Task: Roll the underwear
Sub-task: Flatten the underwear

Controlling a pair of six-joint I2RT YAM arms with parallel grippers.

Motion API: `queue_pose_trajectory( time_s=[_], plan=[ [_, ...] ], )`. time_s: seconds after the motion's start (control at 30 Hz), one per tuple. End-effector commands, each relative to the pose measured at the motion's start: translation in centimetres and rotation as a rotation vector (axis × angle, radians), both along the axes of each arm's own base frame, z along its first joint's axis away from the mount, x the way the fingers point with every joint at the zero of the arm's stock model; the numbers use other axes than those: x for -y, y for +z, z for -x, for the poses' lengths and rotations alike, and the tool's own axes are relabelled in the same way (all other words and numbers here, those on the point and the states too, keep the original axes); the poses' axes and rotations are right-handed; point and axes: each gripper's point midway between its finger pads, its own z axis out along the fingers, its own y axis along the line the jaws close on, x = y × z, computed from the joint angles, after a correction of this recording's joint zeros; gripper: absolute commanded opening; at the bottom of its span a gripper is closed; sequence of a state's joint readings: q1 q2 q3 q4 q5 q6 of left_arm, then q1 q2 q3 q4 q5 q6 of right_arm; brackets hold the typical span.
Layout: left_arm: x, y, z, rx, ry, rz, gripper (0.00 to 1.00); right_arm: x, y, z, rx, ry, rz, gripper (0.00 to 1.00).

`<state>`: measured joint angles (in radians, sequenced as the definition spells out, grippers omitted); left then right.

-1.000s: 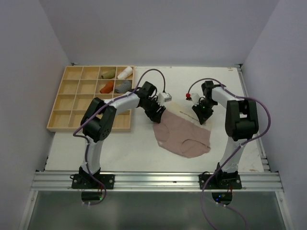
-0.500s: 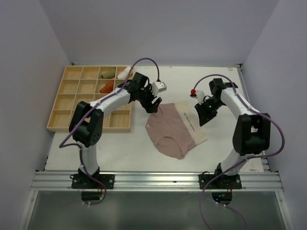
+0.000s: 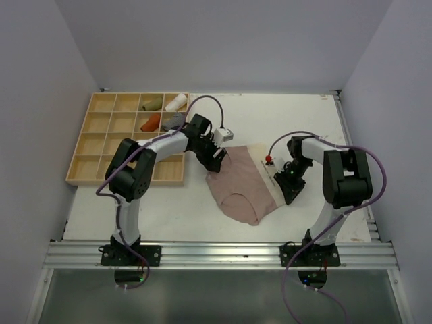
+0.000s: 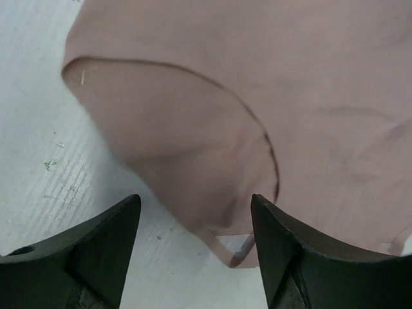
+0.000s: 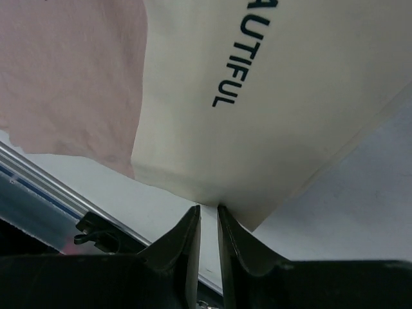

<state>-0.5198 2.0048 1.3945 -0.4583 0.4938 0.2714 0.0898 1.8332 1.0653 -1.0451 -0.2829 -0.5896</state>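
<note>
Lying flat mid-table on the white table (image 3: 169,202), the pale beige-pink cloth underwear (image 3: 237,187) had a cream lettered panel (image 5: 290,96). The left pincer (image 4: 196,206) gaped open over it. The right pincer (image 5: 209,209), nearly closed, met the panel's corner; whether it gripped, I couldn't tell.

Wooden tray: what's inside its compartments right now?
The wooden tray holds four rolls in its far right cells: olive roll, white roll, rust-orange roll, grey roll. The left arm crosses some cells; the nearest right cell is empty.

1 underwear (image 3: 236,192); 4 rolls (image 3: 152,103)
</note>
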Motion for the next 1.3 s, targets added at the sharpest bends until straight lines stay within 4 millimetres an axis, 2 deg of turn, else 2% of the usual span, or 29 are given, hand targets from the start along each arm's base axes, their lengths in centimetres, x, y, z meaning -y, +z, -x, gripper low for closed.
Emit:
queue_pose_trajectory(
  time_s=[0.0,0.07,0.13,0.17,0.2,0.23,0.27,0.3,0.33,0.4,0.43,0.47,0.5,0.53,0.57,0.67,0.83,0.9,0.97,1.0,1.03,1.13,1.17,1.27],
  plan=[
    [-0.5,-1.9,-1.4,0.007,0.051,-0.07,0.73,2.0,-1.2,0.8,0.009,0.047,0.116,0.21],
    [-0.5,-2.9,-2.5,0.028,0.052,-0.096,0.73,2.8,-1.2,2.2,-0.028,0.084,0.152,0.2],
    [-0.5,-2.7,-4.1,0.078,0.063,-0.113,0.73,2.8,-0.4,2.5,-0.021,0.104,0.146,0.18],
    [-0.6,-3.0,-4.5,0.097,0.054,-0.124,0.73,2.6,0.4,3.2,-0.044,0.113,0.126,0.18],
    [-0.6,-2.6,-5.4,0.13,0.059,-0.13,0.73,1.6,1.5,2.7,-0.009,0.127,0.06,0.18],
    [-0.6,-2.4,-5.8,0.157,0.046,-0.132,0.74,1.2,2.5,3.0,-0.019,0.138,0.026,0.18],
    [-0.5,-2.1,-6.1,0.173,0.037,-0.128,0.75,0.7,3.4,2.5,0.013,0.137,-0.01,0.19],
    [-0.1,-1.7,-6.2,0.185,0.023,-0.111,0.75,0.2,4.8,1.0,0.091,0.139,-0.043,0.22],
    [0.2,-0.4,-6.3,0.206,0.013,-0.086,0.75,-0.9,5.7,0.3,0.128,0.125,-0.1,0.24],
    [0.7,1.0,-5.3,0.214,-0.034,-0.031,0.75,-1.7,7.2,-1.6,0.204,0.089,-0.126,0.27],
    [1.1,3.0,-4.8,0.238,-0.052,0.01,0.75,-1.9,7.4,-2.2,0.218,0.08,-0.136,0.27],
    [1.3,3.7,-4.1,0.237,-0.073,0.037,0.75,-2.1,7.4,-2.5,0.223,0.075,-0.142,0.27],
    [1.4,3.8,-2.8,0.201,-0.095,0.064,0.75,-2.0,6.8,-2.7,0.201,0.068,-0.133,0.27],
    [1.5,4.7,-2.1,0.195,-0.096,0.085,0.75,-1.8,6.2,-3.0,0.196,0.068,-0.119,0.27],
    [1.6,4.7,-1.5,0.177,-0.104,0.091,0.75,-1.4,5.4,-2.9,0.176,0.071,-0.093,0.27],
    [1.6,3.3,0.8,0.089,-0.125,0.089,0.73,-0.6,2.7,-2.3,0.11,0.072,-0.047,0.26],
    [1.8,0.2,2.1,-0.009,-0.119,0.061,0.72,-0.2,0.1,-0.7,0.02,0.072,-0.013,0.25],
    [2.0,-0.4,1.7,-0.015,-0.111,0.05,0.72,-0.1,-0.1,-0.1,0.001,0.082,-0.008,0.25],
    [1.7,-1.8,1.3,-0.04,-0.088,0.014,0.71,-0.7,0.2,0.7,-0.021,0.107,-0.02,0.25],
    [2.0,-1.7,0.6,-0.028,-0.084,0.011,0.71,-0.9,0.3,1.1,-0.031,0.112,-0.026,0.25],
    [1.8,-2.6,0.3,-0.038,-0.082,-0.006,0.71,-1.8,0.6,1.7,-0.043,0.138,-0.046,0.25],
    [1.9,-2.9,-1.4,-0.007,-0.072,-0.03,0.7,-3.4,1.4,2.6,-0.041,0.215,-0.093,0.25],
    [1.8,-3.0,-1.9,0.0,-0.068,-0.036,0.7,-4.6,2.0,3.5,-0.06,0.272,-0.141,0.25],
    [1.9,-2.2,-3.9,0.066,-0.071,-0.039,0.7,-7.2,4.4,3.6,-0.052,0.307,-0.28,0.3]
  ],
)
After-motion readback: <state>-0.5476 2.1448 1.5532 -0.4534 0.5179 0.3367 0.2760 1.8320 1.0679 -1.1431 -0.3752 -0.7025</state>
